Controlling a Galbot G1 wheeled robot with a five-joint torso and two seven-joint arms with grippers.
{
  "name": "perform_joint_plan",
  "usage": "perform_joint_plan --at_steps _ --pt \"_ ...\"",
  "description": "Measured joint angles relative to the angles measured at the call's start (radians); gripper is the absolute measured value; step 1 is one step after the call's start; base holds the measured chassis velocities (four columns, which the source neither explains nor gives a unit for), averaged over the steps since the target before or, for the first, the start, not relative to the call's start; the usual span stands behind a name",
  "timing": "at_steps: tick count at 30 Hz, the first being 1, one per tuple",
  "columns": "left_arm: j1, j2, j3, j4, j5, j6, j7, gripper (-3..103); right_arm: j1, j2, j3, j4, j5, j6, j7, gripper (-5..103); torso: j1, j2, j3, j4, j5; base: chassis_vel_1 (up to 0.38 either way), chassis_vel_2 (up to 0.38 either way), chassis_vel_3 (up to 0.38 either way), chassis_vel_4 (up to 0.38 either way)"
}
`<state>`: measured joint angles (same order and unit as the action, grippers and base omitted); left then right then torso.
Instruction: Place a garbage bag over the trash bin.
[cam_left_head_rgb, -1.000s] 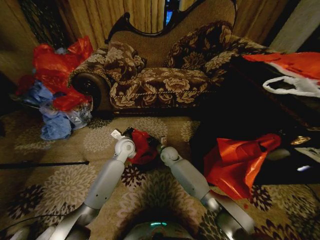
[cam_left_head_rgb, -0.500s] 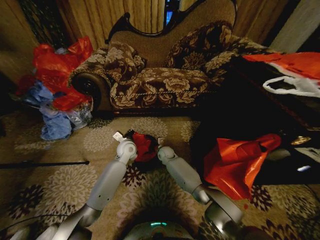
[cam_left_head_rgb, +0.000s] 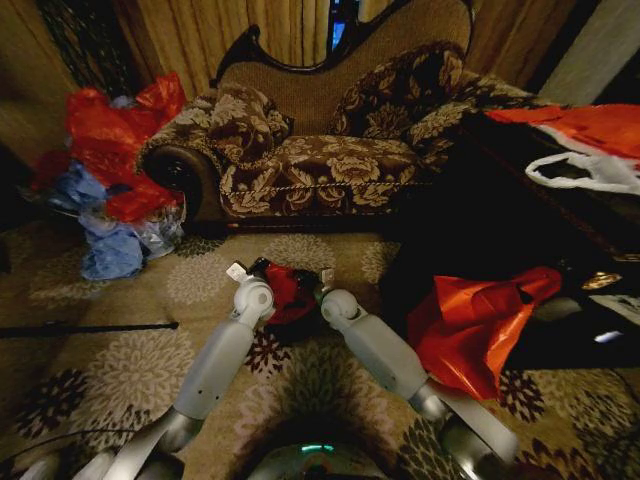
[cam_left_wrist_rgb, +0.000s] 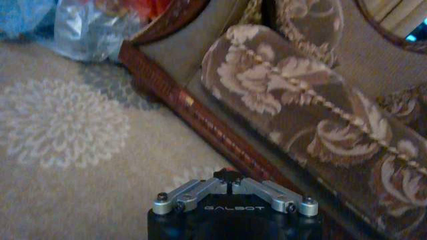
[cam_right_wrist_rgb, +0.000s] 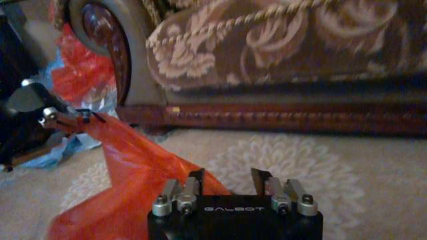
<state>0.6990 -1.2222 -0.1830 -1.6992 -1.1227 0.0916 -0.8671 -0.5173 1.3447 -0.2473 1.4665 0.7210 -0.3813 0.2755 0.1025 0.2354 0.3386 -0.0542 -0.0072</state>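
Both grippers are held apart above the carpet (cam_left_head_rgb: 130, 350) before the sofa (cam_left_head_rgb: 320, 160). Left gripper (cam_right_wrist_rgb: 80, 116) pinches the garbage bag (cam_right_wrist_rgb: 127, 170); right gripper (cam_right_wrist_rgb: 227, 175) spread beside it. Trash bin (cam_left_head_rgb: 300, 320) under bag.

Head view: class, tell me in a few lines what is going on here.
Both arms reach out over the carpet in front of the sofa. The left end effector is shut on one edge of the red bag. The bag stretches across to the right end effector, whose fingers stand apart. The bag lies bunched on the black bin between the two arms.
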Motion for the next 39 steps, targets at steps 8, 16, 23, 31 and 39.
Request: perform_joint_plan --at_steps 8,16,23,31,39 --pt "-0.006 0.011 -0.006 -0.003 0.006 0.0 0.011 0 -0.072 -0.125 0.055 0.211 0.039 -0.032 0.029 78 0.0 0.0 0.0 -0.0001 0.0 0.0 0.0 0.0 0.0" --pt "-0.016 -0.01 0.009 0.042 0.029 0.0 0.024 0 -0.214 -0.244 0.12 0.422 0.064 -0.104 -0.019 99 0.0 0.0 0.0 -0.0005 0.0001 0.0 0.0 0.0 0.0" --pt "-0.036 -0.019 0.018 0.074 0.038 -0.001 0.028 0 -0.241 -0.256 0.065 0.496 0.04 -0.183 -0.02 100 0.0 0.0 0.0 -0.0002 -0.0001 0.0 0.0 0.0 0.0" --pt "-0.037 -0.032 0.027 0.077 0.049 -0.003 0.026 0 -0.173 -0.157 -0.032 0.364 -0.056 -0.21 0.083 100 0.0 0.0 0.0 0.0 -0.0003 0.0 0.0 0.0 0.0" --pt "-0.027 -0.028 0.024 0.051 0.047 -0.004 0.017 0 -0.107 -0.092 -0.095 0.224 -0.11 -0.264 0.089 100 0.0 0.0 0.0 -0.0002 -0.0003 0.0 0.0 0.0 0.0"
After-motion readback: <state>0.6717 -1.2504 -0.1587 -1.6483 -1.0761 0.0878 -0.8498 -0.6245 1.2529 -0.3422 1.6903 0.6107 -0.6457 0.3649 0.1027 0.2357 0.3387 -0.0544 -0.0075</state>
